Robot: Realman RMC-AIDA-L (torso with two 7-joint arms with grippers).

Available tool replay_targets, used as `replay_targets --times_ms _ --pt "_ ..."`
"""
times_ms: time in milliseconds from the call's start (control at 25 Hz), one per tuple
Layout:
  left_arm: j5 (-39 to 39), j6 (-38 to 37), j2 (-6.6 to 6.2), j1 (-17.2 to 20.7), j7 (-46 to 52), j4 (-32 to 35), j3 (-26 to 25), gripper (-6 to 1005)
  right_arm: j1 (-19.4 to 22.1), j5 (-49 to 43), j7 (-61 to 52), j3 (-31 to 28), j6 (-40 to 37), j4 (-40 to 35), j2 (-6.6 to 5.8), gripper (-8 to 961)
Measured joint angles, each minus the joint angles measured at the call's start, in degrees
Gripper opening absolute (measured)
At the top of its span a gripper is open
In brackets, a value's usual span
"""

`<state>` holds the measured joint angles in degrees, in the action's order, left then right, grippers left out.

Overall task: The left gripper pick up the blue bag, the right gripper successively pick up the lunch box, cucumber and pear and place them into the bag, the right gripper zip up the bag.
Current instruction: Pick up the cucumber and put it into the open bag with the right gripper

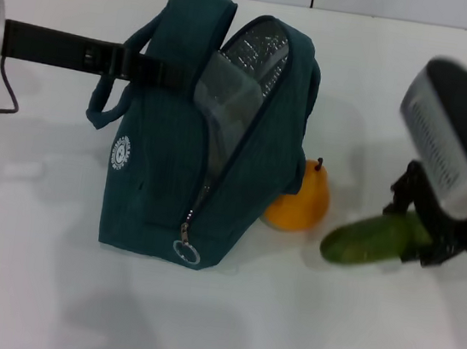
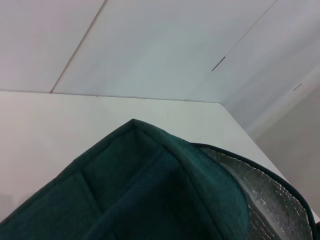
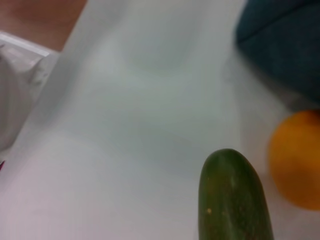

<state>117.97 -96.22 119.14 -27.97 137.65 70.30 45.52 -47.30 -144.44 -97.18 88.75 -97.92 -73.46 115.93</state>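
Left black two-fingered end effector (image 1: 148, 69) pinching side of opening of upright dark teal fabric bag (image 1: 204, 136), silver lining exposed. Plump orange pear (image 1: 299, 202) beside it on white worktop (image 1: 29, 285). Right black end effector (image 1: 433, 227) clamped around long green cucumber (image 1: 371, 238); head and right wrist views show its rounded tip.

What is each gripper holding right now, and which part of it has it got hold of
The left gripper holds the blue bag by the fabric beside its opening. The right gripper is clamped around the cucumber near its far end.

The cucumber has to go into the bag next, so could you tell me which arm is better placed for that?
The right. The right gripper is already down around the cucumber beside the pear, while the left gripper is occupied at the side of the blue bag's opening.
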Motion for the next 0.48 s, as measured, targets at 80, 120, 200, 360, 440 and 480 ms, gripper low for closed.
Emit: replay_targets --times_ms 80,120,200,360,440,480 --pt "-0.02 -0.01 -0.01 0.03 -0.01 -0.04 0.00 44 0.04 0.12 -0.31 -2.54 -1.01 -1.57 -0.04 564" --pt "-0.02 -0.01 -0.02 0.06 -0.01 -0.06 0.00 45 0.08 0.36 -0.39 -4.18 -1.69 -2.51 -0.07 564" --pt "-0.04 -0.02 -0.05 0.09 -0.01 -0.07 0.00 45 0.34 1.02 -0.42 -7.58 -2.98 -4.86 -0.20 563" --pt "-0.06 0.00 -0.17 0.11 -0.12 -0.07 -0.01 45 1.21 1.64 -0.44 -13.95 -4.85 -11.06 -0.33 563" --pt "-0.07 0.02 -0.19 0.11 -0.32 -0.07 -0.08 45 1.29 2.52 -0.45 -17.23 -5.86 -13.90 -0.37 563" --pt "-0.08 0.02 -0.20 0.11 -0.41 -0.07 -0.12 45 1.34 3.43 -0.45 -19.40 -6.51 -15.59 -0.39 563"
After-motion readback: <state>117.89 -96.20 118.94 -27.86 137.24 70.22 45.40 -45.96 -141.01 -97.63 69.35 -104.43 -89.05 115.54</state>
